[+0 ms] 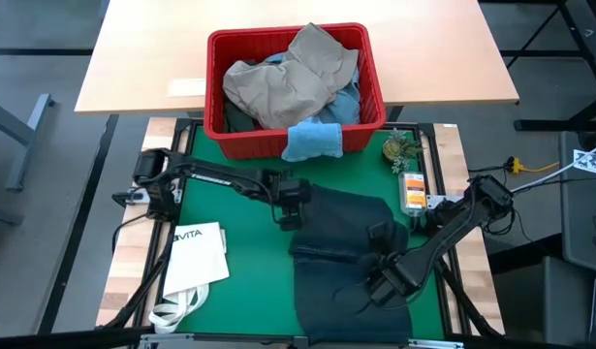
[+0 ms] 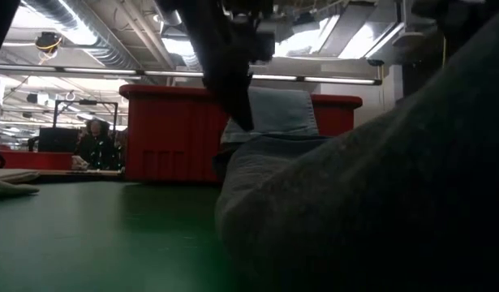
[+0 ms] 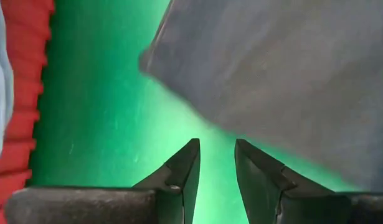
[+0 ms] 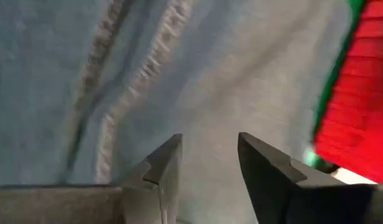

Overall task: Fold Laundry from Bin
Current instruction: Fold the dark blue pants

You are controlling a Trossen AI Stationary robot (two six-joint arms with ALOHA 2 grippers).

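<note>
Dark navy jeans [image 1: 351, 254] lie spread on the green mat [image 1: 230, 208], just ahead of the left gripper [image 3: 215, 163], whose fingers stand apart and empty. The right gripper [image 4: 208, 163] hovers over the denim, fingers apart. Closing too high would likely pinch nothing; grabbing one layer could drag the fold askew toward the red bin [image 1: 220, 121].
</note>
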